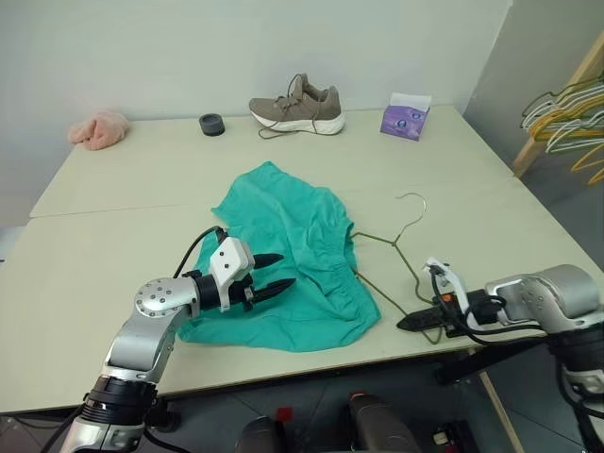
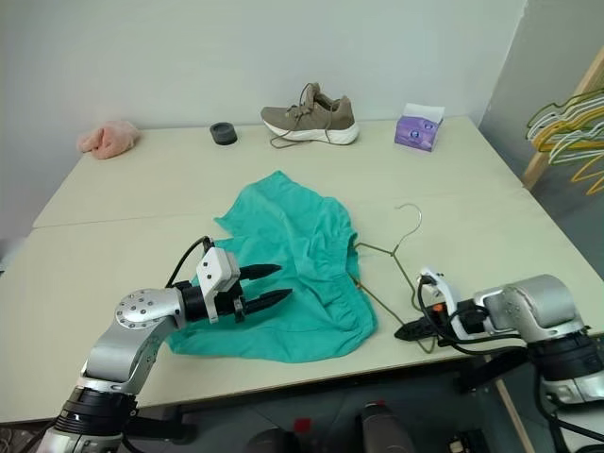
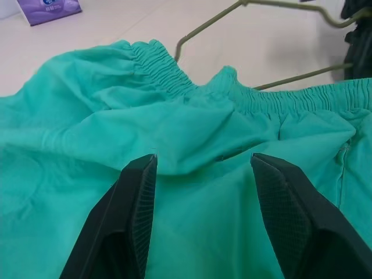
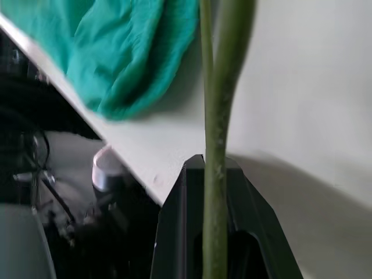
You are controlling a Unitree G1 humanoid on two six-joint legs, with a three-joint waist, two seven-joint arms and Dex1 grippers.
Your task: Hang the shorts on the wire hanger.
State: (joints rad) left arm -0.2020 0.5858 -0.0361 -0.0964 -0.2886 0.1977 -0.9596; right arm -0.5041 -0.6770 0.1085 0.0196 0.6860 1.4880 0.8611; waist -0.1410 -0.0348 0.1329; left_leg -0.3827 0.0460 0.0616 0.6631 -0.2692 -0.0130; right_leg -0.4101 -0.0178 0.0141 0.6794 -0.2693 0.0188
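Starting at my right claw (image 1: 408, 324), I saw its black fingers pinched tight on the wire hanger (image 1: 392, 243), gripping the thin olive wire at the corner nearest the front edge of the surface (image 1: 113, 245). In the right wrist view the wire ran straight up between the closed fingers, though that view was blurred and I could not tell just how deep the wire sat. The hanger lay flat, its hook pointing toward the far side, and its other end met the waistband side of the shorts (image 1: 293, 260); in the left wrist view the wire seemed to slip under the gathered elastic there.

My left claw (image 1: 281, 271) stood with its fingers spread partway and held nothing, poised over the near left part of the shorts and pointing across them toward the hanger. The shorts lay crumpled in the middle of the surface, the teal fabric spreading from the near edge back toward the centre.

Farther out, along the back wall, I saw a tan shoe (image 1: 297, 106), a small dark ring (image 1: 212, 124), a pink fluffy thing (image 1: 98, 129) and a purple tissue box (image 1: 406, 117). A bunch of pale hangers (image 1: 568, 118) hung off to the right on a wooden rack.
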